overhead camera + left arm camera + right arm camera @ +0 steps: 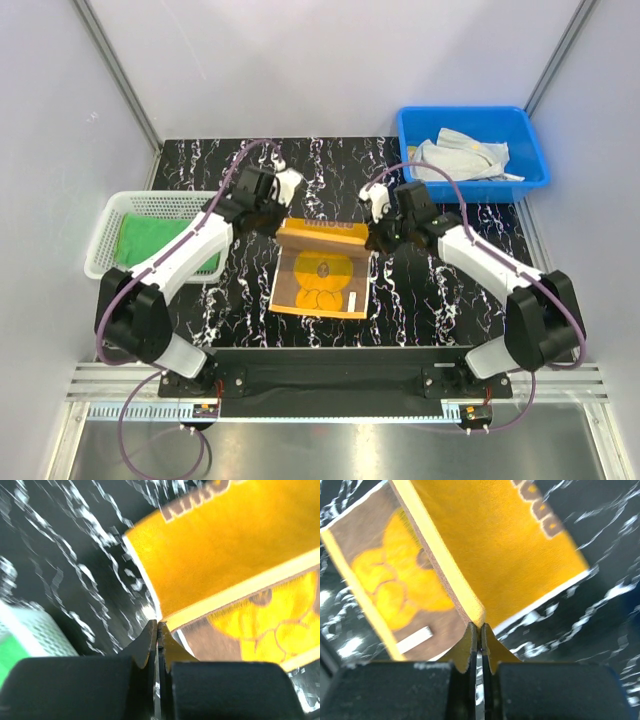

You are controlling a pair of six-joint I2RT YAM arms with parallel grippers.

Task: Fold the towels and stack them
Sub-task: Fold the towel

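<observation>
- Underneath everything, black marbled table [450, 300], both arms reaching over it.
- At far right corner, blue bin [470, 112] with pale crumpled towels [462, 158] inside.
- At left edge, white basket [100, 235] with green towel [150, 242] inside.
- Mid-table, orange bear towel [320, 275], far edge lifted and turned over toward the near side.
- Pinched tight on its far-left corner: left gripper [157, 625].
- Pinched tight on its far-right corner: right gripper [481, 626].

The towel [322, 268] at the jaws' tips is showing as soft, matt, finely woven cloth, its brown print looking flat and dull. Under the jaws the table [430, 290] is gleaming, smooth black with white marble veining. The fingers [145, 645] are looking like matt black plastic. Left of the left jaws, a white plastic mesh basket [135, 200] is holding matt green cloth [150, 240]; beyond the right jaws, a bin [480, 192] is shining, glossy blue plastic.
</observation>
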